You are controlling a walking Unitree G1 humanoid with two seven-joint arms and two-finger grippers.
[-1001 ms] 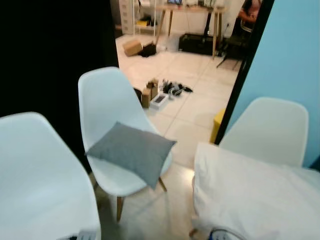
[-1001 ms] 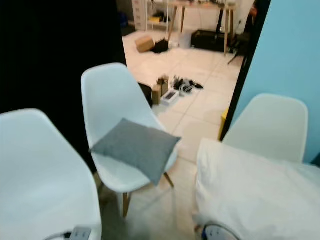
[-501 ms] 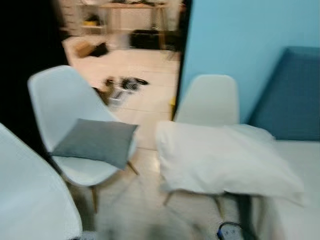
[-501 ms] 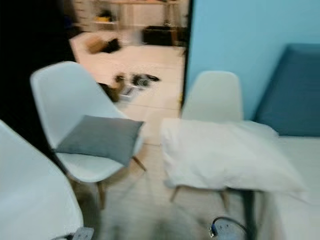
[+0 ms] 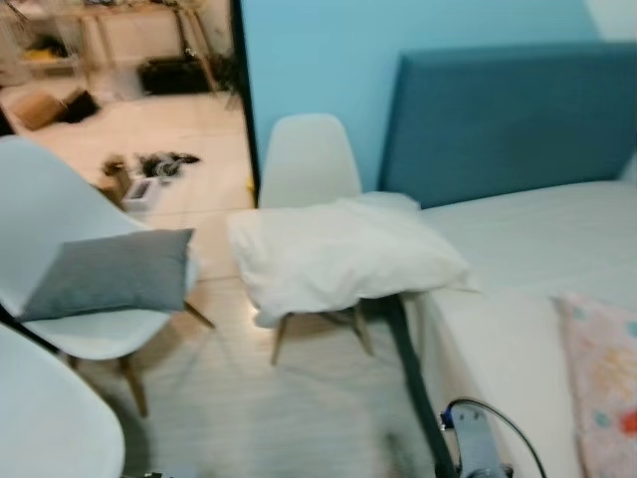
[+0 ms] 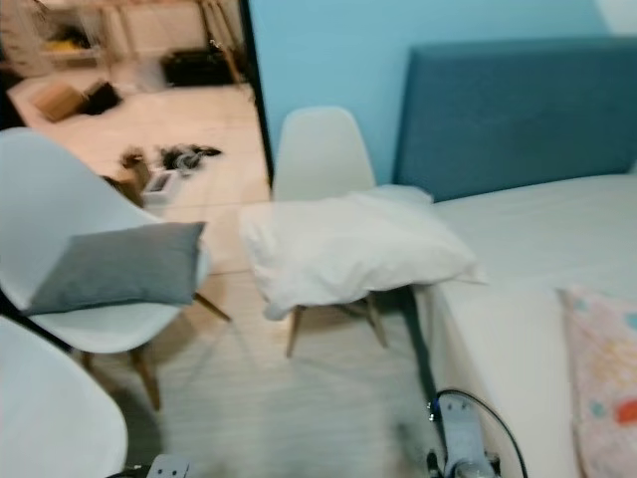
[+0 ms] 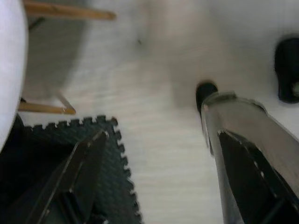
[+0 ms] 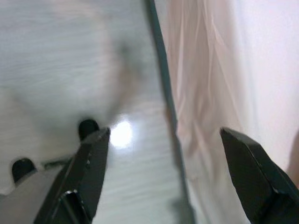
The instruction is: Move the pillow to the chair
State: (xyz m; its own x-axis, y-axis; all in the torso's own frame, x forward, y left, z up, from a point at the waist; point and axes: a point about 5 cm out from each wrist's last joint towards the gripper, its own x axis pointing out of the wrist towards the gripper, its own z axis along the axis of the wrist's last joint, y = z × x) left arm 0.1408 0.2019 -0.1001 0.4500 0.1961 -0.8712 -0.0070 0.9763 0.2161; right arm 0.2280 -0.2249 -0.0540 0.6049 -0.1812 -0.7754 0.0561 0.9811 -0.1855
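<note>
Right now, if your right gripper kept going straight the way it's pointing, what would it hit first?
Most likely the pale floor: the open right gripper points down beside the bed's hanging sheet, with nothing between its fingers, though depth is unclear.

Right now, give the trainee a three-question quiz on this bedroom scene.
1. True or false: the white pillow lies on a chair beside the bed.
2. What rests on the chair to the robot's left? A) grey cushion B) blanket C) box
3. Fill in: the left gripper and right gripper both hang with fingers ____ above the floor.

Key: 1 true; 2 A, the grey cushion; 3 open.
</note>
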